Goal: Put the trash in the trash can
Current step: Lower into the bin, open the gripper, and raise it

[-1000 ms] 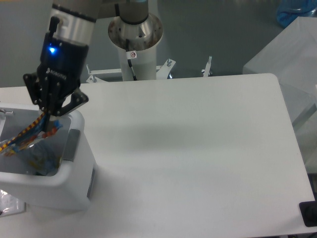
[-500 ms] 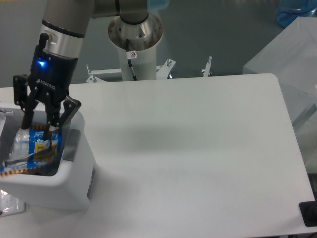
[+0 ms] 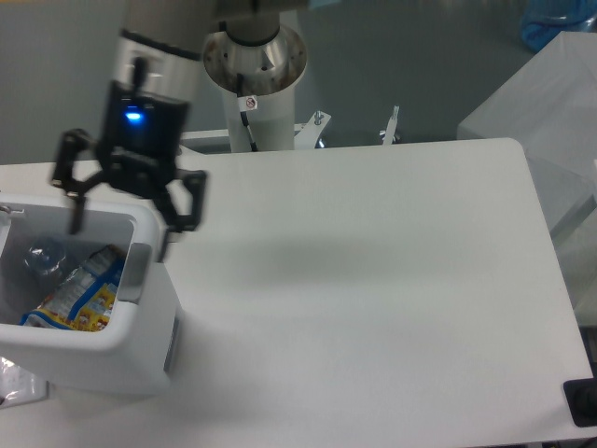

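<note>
At the far left edge of the white bench, low in the corner, a bit of clear plastic wrapper lies flat on the surface just beside the base of the trash can, partly cut off by the edge of the view, so its markings cannot be made out. The trash can is a white boxy bin with a thick rounded rim and a grey tab on the inside of its right wall. Inside it, the blue foil snack bag with yellow and red print lies tilted, its lower end toward the front left corner and its upper end leaning toward the right wall near the tab. Behind the bag, deeper in the bin, sits something clear and rounded that cannot be identified for sure. Above the bin's back right corner hangs the gripper, a black body with a blue light glowing on it; its jaws are spread wide and hold nothing, one finger over the bin's back rim at the left, the other out past the bin's right wall over the bench. Further right, behind the bench's back edge, stands the arm's round white base column. The rest of the bench stretches away to the right.
</note>
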You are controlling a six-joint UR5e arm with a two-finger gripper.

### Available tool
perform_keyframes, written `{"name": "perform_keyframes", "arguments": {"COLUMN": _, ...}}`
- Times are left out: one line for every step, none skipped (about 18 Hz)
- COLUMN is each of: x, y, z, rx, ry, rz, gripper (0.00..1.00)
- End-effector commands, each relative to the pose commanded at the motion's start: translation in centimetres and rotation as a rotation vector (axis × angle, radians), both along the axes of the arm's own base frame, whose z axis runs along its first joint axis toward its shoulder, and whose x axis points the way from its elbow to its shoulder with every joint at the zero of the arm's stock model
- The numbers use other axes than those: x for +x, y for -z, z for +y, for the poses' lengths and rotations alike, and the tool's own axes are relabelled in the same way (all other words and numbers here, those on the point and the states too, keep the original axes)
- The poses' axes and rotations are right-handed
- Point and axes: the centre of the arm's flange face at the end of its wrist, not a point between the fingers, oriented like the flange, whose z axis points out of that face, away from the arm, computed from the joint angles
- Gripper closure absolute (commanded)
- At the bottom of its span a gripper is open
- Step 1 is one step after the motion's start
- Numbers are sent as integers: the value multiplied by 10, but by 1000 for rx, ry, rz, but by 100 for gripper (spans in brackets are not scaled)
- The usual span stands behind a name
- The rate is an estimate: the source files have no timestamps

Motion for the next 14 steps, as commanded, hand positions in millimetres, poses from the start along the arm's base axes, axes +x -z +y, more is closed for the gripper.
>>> {"name": "perform_keyframes", "arguments": {"x": -15, "y": -6, "z": -1, "rx": 6, "ry": -15, "rz": 15, "gripper": 0}}
{"name": "perform_keyframes", "arguments": {"x": -31, "y": -5, "z": 0, "rx": 3, "ry": -27, "rz": 26, "gripper": 0}}
{"name": "perform_keyframes", "arguments": {"x": -43, "y": -6, "z": 0, "rx": -2, "ry": -22, "rz": 50, "gripper": 0}}
{"name": "perform_keyframes", "arguments": {"x": -49, "y": -4, "z": -3, "rx": -16, "ry": 3, "rz": 90, "gripper": 0}}
{"name": "perform_keyframes", "arguments": {"x": -57, "y": 0, "z": -9, "rx": -40, "ry": 35, "rz": 145, "gripper": 0}}
{"name": "perform_keyframes", "arguments": {"x": -66, "y": 7, "z": -17, "rx": -71, "ry": 67, "rz": 197, "gripper": 0}}
{"name": "perform_keyframes", "arguments": {"x": -72, "y": 13, "z": -21, "rx": -97, "ry": 99, "rz": 238, "gripper": 0}}
{"name": "perform_keyframes", "arguments": {"x": -72, "y": 16, "z": -23, "rx": -117, "ry": 124, "rz": 268, "gripper": 0}}
{"name": "perform_keyframes", "arguments": {"x": -72, "y": 18, "z": -26, "rx": -141, "ry": 131, "rz": 294, "gripper": 0}}
{"name": "perform_keyframes", "arguments": {"x": -74, "y": 19, "z": -29, "rx": -162, "ry": 128, "rz": 313, "gripper": 0}}
{"name": "perform_keyframes", "arguments": {"x": -75, "y": 24, "z": -30, "rx": -177, "ry": 126, "rz": 318, "gripper": 0}}
{"name": "perform_keyframes", "arguments": {"x": -74, "y": 25, "z": -30, "rx": -178, "ry": 129, "rz": 317, "gripper": 0}}
{"name": "perform_keyframes", "arguments": {"x": -74, "y": 25, "z": -30, "rx": -178, "ry": 129, "rz": 318, "gripper": 0}}
{"name": "perform_keyframes", "arguments": {"x": -74, "y": 24, "z": -30, "rx": -176, "ry": 126, "rz": 317, "gripper": 0}}
